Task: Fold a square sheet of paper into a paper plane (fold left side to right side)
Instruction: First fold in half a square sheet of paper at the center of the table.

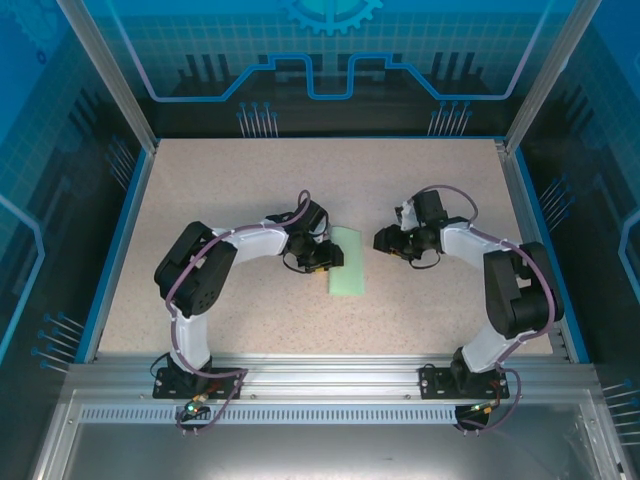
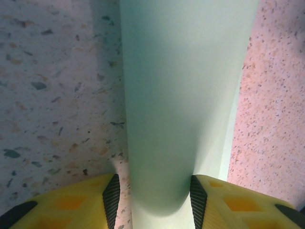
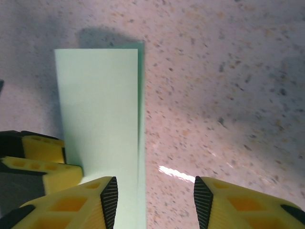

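Observation:
The pale mint-green sheet of paper [image 1: 347, 262] lies doubled over as a narrow upright strip in the middle of the table. My left gripper [image 1: 327, 257] sits on its left edge. In the left wrist view the paper [image 2: 186, 95] runs between the open jaws of this gripper [image 2: 155, 191], its rounded fold bulging up between the pads. My right gripper [image 1: 384, 240] hovers just right of the strip, open and holding nothing. In the right wrist view the paper [image 3: 100, 105] lies left of the right gripper [image 3: 156, 195], whose left pad overlaps the paper.
The speckled beige tabletop [image 1: 250, 190] is bordered by a blue rim and aluminium frame posts. The left gripper's yellow fingers [image 3: 43, 162] appear at the lower left of the right wrist view, close to my right gripper.

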### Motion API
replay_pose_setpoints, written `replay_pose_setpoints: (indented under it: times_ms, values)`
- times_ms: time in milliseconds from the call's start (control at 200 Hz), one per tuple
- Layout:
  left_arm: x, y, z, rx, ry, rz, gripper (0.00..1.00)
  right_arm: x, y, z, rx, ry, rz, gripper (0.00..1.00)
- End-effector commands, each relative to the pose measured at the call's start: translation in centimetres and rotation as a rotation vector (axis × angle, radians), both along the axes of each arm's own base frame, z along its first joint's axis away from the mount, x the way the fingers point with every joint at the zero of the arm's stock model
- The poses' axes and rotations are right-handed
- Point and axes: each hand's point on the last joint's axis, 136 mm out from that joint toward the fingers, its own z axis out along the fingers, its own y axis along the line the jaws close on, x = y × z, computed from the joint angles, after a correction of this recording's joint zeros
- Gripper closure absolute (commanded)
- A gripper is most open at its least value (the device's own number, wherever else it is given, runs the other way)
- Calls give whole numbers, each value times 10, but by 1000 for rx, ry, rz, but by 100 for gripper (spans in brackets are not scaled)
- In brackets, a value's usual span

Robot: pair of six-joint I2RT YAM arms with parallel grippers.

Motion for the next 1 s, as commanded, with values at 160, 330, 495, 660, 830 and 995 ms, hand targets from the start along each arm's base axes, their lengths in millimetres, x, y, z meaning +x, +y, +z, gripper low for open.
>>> replay_pose_setpoints:
  times_ms: [160,330,495,660,830,995]
  values:
    - [-2,-3,-6,35,24,-8,51,-32,-17,-34,-82,123,9,53]
    - [-1,-5,-7,36,39,0,49,-35,-15,-41,-77,145,21,59]
    - [0,-6,-9,46,61,10,48,-36,-15,-46,-80,159,25,61]
    - [0,-8,-12,52,73,9,47,-37,-14,-47,-80,162,28,61]
    - [0,-7,-16,60,91,25,45,-38,-11,-47,-80,163,32,61]
    - [0,-6,-21,77,120,43,43,-38,-8,-45,-69,157,41,61]
